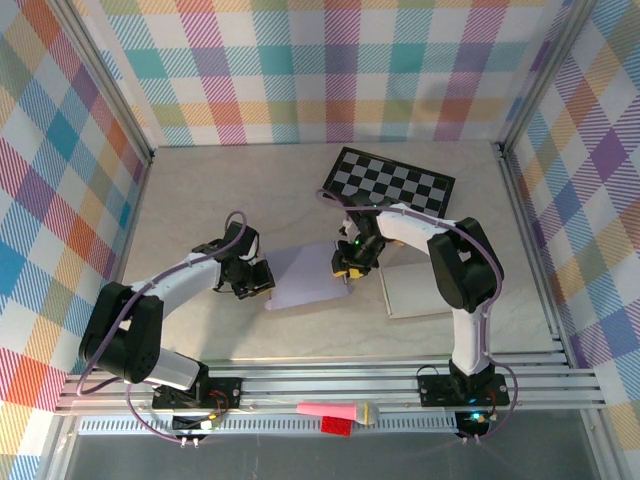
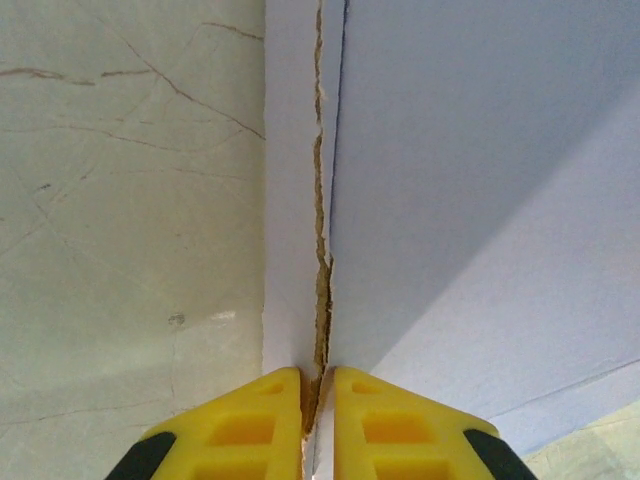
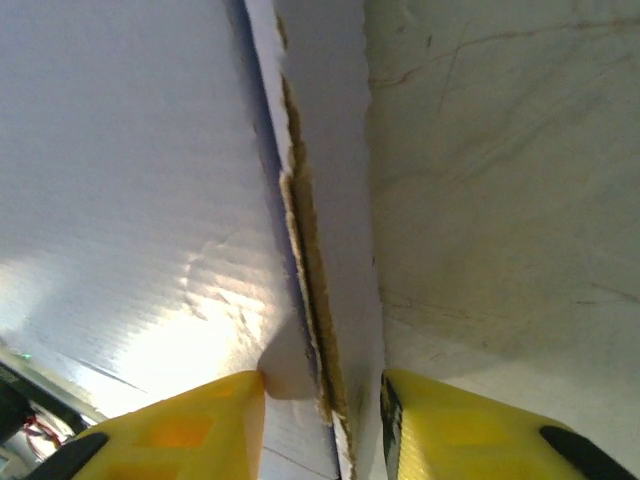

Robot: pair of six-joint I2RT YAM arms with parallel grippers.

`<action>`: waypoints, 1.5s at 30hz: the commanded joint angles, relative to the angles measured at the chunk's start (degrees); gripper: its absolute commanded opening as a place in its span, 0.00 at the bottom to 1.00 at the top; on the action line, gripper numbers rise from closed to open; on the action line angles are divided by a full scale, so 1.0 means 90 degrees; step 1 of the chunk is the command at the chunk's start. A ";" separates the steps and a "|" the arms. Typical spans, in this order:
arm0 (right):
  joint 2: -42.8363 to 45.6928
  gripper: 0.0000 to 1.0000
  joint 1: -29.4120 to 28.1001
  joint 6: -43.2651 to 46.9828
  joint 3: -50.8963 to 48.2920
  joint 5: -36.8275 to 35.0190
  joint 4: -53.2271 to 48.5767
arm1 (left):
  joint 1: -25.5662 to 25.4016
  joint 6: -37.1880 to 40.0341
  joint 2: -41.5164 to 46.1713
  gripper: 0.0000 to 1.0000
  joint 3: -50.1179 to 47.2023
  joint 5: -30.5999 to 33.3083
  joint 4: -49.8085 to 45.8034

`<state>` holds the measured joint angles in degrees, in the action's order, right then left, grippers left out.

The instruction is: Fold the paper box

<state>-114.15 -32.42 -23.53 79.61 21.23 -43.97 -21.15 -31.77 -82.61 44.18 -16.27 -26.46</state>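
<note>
The paper box (image 1: 300,276) is a flat white cardboard sheet lying mid-table between both arms. My left gripper (image 1: 256,279) is at its left edge. In the left wrist view the yellow fingers (image 2: 250,420) of that gripper (image 2: 318,376) pinch the torn brown edge of a raised flap of the box (image 2: 480,200). My right gripper (image 1: 349,266) is at the box's right edge. In the right wrist view that gripper (image 3: 323,388) has its jaws apart, straddling a folded-up edge of the box (image 3: 130,200), with a gap beside the left finger (image 3: 200,420).
A second flat white cardboard piece (image 1: 415,290) lies right of the box. A black-and-white checkerboard (image 1: 392,181) sits at the back. Pink and red items (image 1: 338,413) rest on the front rail. Plaid walls enclose the marbled table (image 1: 200,200).
</note>
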 commanded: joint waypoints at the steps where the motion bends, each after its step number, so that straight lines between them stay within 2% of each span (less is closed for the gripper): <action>1: 0.0095 0.45 0.0138 0.0247 0.0137 -0.0194 0.0126 | -0.0040 0.0150 0.0076 0.11 -0.0188 -0.0001 0.0205; 7: -0.0026 0.63 0.0322 0.0533 0.0445 0.0284 0.0276 | -0.0033 0.0230 0.0087 0.07 -0.0249 0.0050 0.0146; 16: -0.0467 0.67 0.0482 0.0702 0.0747 0.0785 0.0131 | 0.0022 -0.0007 0.0266 0.00 -0.0480 -0.0049 0.0404; 30: -0.0795 0.78 0.0566 0.1135 0.1054 0.2427 0.0088 | 0.0936 -0.0124 0.0604 0.00 -0.1382 -0.1422 0.1455; 35: -0.0938 0.79 0.0561 0.1089 0.1130 0.3245 0.0271 | 0.1127 -0.0071 0.0595 0.00 -0.1466 -0.1594 0.1526; 38: -0.0891 0.80 0.0537 0.0963 0.1081 0.3422 0.0422 | 0.1205 -0.0103 0.0556 0.00 -0.1501 -0.1678 0.1609; 41: -0.0798 0.75 0.0517 0.0714 0.0942 0.3623 0.0710 | 0.1217 -0.0147 0.0507 0.00 -0.1448 -0.1712 0.1677; 45: -0.0601 0.64 0.0459 0.0207 0.0735 0.3771 0.1151 | 0.1217 -0.0196 0.0473 0.07 -0.1279 -0.1776 0.1712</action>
<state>-121.78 -27.70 -18.44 87.53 50.96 -37.23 -10.98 -32.67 -77.52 32.01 -31.24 -11.53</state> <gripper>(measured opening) 0.659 0.062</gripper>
